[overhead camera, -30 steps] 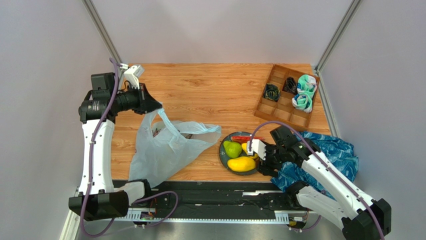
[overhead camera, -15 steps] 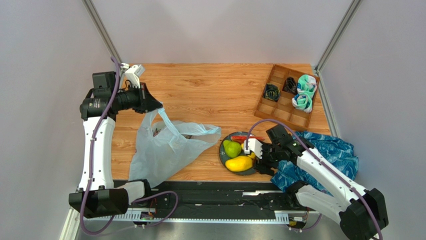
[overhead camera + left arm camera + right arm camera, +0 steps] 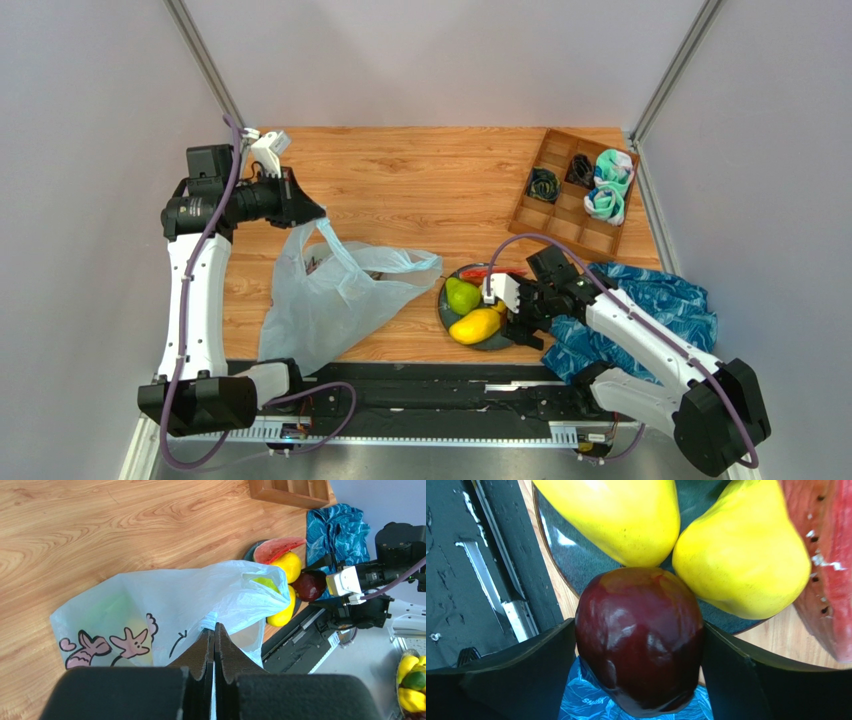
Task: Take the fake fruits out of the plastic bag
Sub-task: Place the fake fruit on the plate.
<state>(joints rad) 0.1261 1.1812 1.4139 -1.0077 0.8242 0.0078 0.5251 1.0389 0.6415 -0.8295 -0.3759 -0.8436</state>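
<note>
The left hand (image 3: 215,629) is clamped fully closed on a handle of the plastic bag (image 3: 330,290) and holds it raised above the worktop (image 3: 400,180), so the bag hangs slack with its body slumped on the wood near the front edge. Through its translucent side, beside the pink-brown cartoon print, faint green and yellow shapes show. Right of the bag stands a dark plate (image 3: 576,560) carrying a green pear (image 3: 463,296), a yellow mango (image 3: 476,326), a lemon (image 3: 741,560) and a watermelon slice (image 3: 277,547). The right hand (image 3: 518,320) reaches to the plate's right rim, its fingers spread wide on either side of the dark red apple (image 3: 640,635), which lies against the mango and lemon; whether they press on it I cannot tell. Beneath that hand lies a blue patterned cloth (image 3: 660,300).
</note>
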